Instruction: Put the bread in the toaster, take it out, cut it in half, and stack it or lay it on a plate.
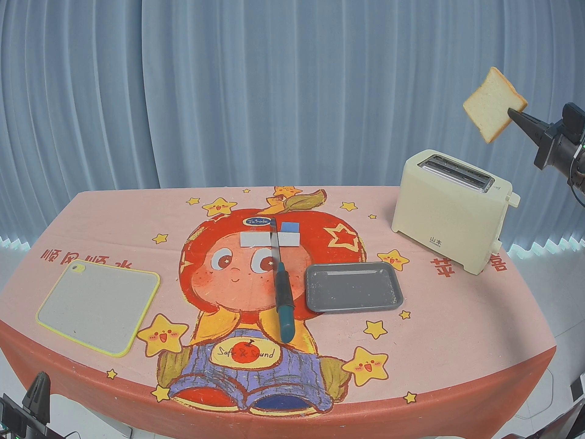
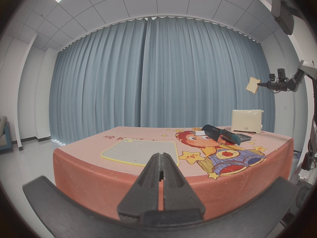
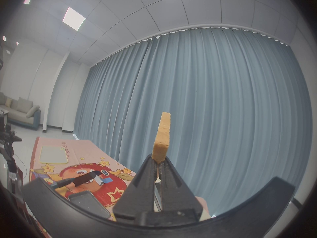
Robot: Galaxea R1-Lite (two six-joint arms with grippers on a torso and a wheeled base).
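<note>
Upper right, the right gripper (image 1: 513,113) pinches the bread (image 1: 492,102) above the toaster (image 1: 448,211). The left gripper (image 2: 161,161) is closed, empty.

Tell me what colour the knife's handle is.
The knife handle is teal blue, darker toward the blade; the head view shows it best.

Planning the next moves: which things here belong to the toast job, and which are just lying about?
Job: bread, held by right claw; toaster; knife; cutting board; grey tray.
Lying about: white and blue blocks under knife blade; curtain behind.
</note>
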